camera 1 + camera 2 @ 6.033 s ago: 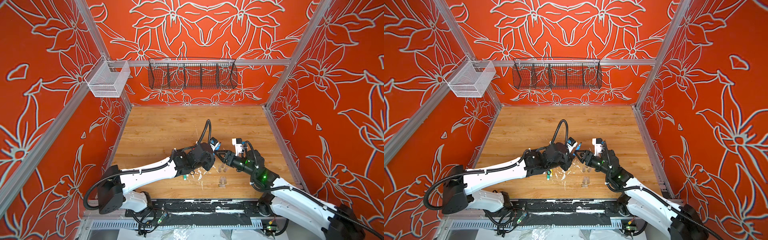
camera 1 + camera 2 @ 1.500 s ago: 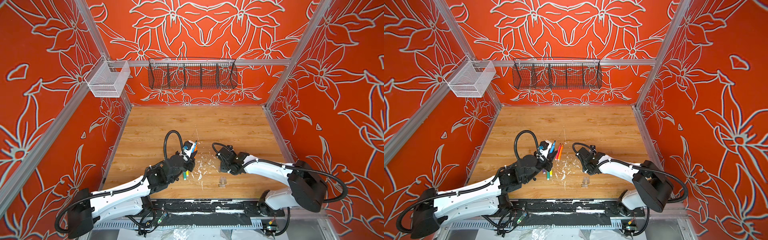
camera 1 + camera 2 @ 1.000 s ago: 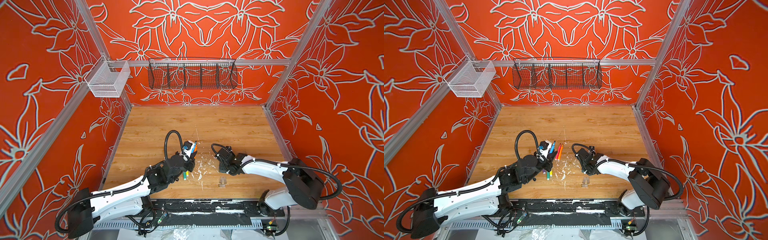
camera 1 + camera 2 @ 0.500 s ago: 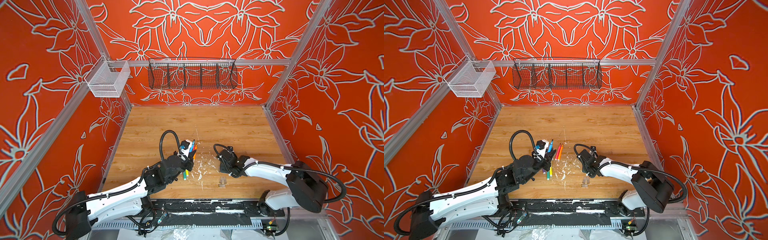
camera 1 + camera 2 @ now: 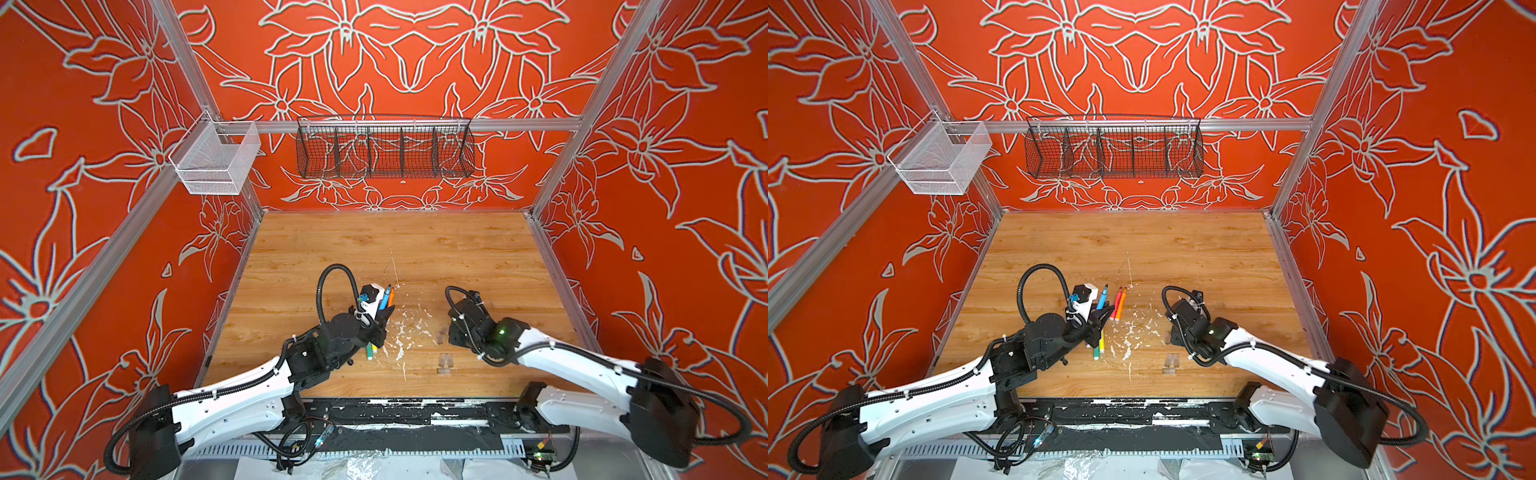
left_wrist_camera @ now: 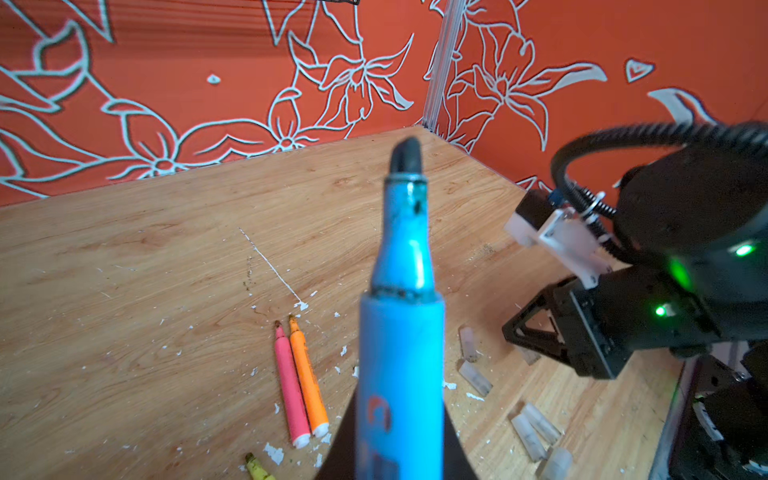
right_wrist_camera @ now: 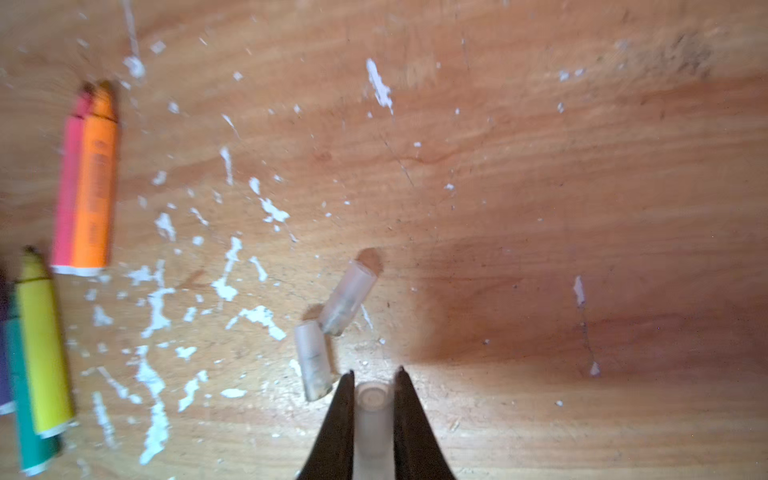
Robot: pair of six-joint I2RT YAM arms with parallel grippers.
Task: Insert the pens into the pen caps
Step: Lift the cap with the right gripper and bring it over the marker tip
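A clear pen cap (image 7: 372, 424) sits pinched in the closed right end effector (image 7: 374, 380), low over the counter (image 5: 1183, 249). Only the wrist views show this grip; in both top views the arm hides it. Two loose caps (image 7: 348, 297) lie beside it, touching each other. The left end effector (image 5: 1102, 316) clamps the blue pen (image 6: 399, 332), tip raised. Six seconds ago the end effectors nearly met; now they stand well apart.

A robot lab test cell: orange floral walls (image 5: 395, 62), aluminium rails (image 5: 519, 124), wire basket (image 5: 384, 151), wooden tabletop (image 5: 395, 245).
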